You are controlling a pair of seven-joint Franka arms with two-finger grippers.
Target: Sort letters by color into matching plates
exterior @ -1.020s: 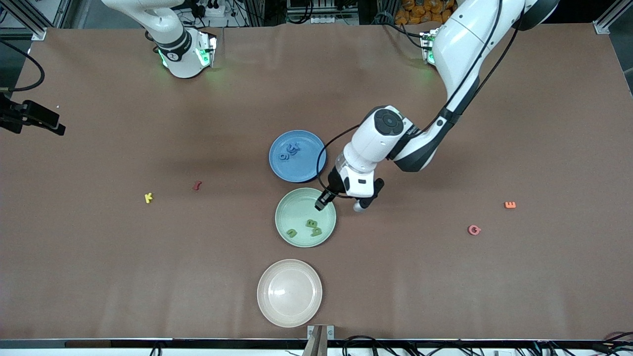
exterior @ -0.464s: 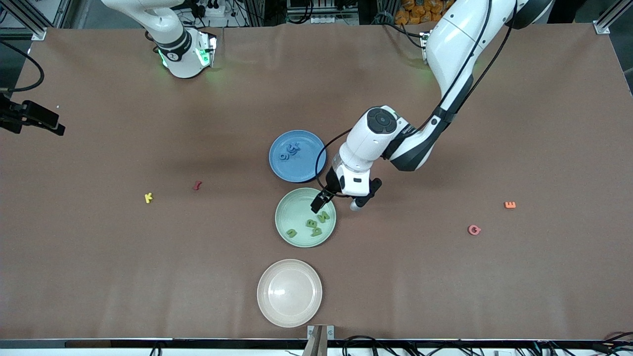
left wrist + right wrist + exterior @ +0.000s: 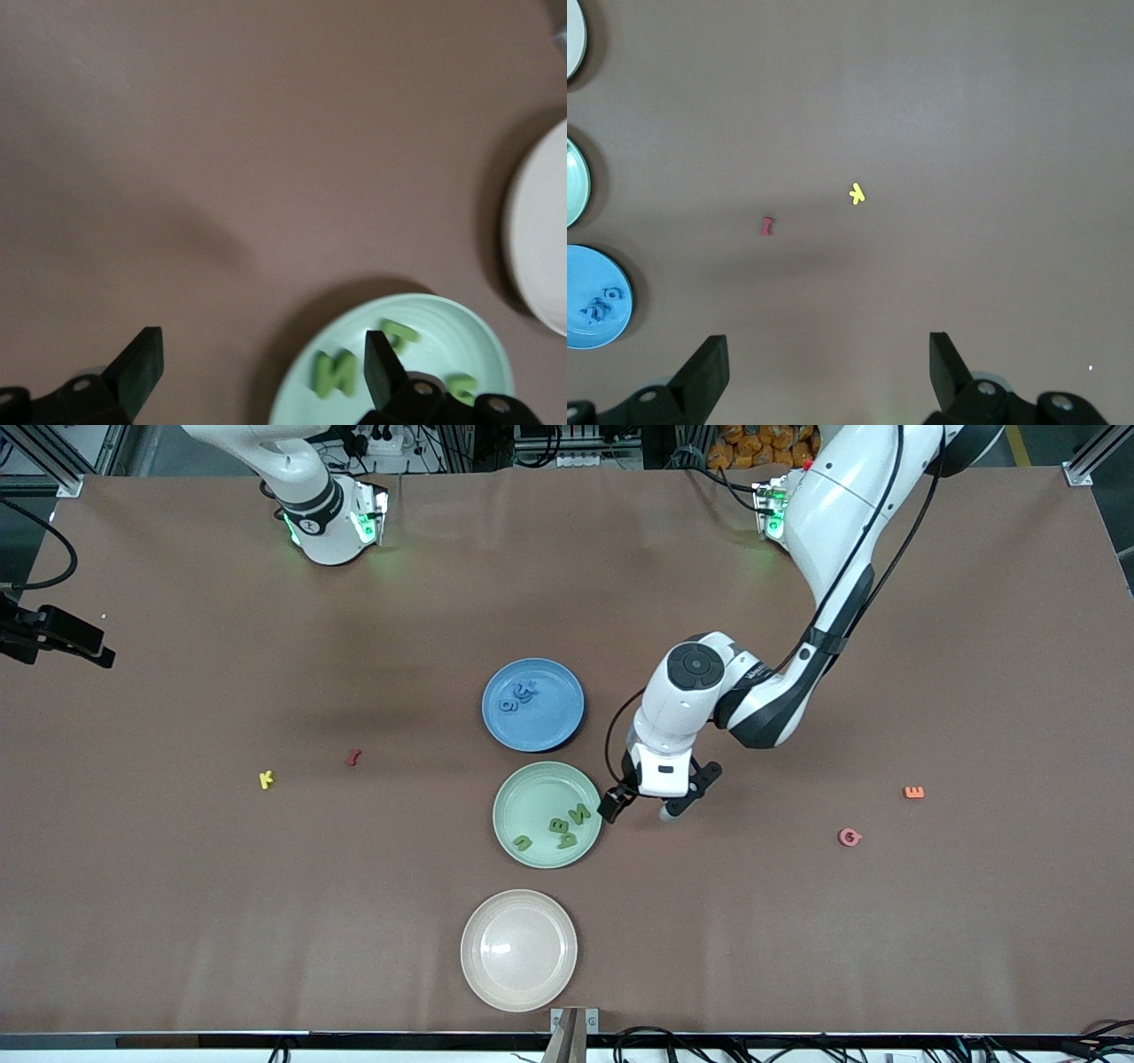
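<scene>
Four green letters (image 3: 561, 829) lie in the mint green plate (image 3: 532, 797), blue ones (image 3: 518, 696) in the blue plate (image 3: 540, 726) just beside it, each colour already with its match. The cream plate (image 3: 518, 950), nearest the front camera, holds nothing. Yellow (image 3: 266, 779) and dark red (image 3: 353, 757) letters lie loose on the worktop (image 3: 177, 886) toward the right arm's end, pink (image 3: 850, 837) and orange (image 3: 913, 792) toward the left arm's. The left gripper (image 3: 640, 804) hangs over the green plate's edge, jaws wide and empty. The right gripper (image 3: 824, 372) waits high over its end, jaws wide, holding nothing
</scene>
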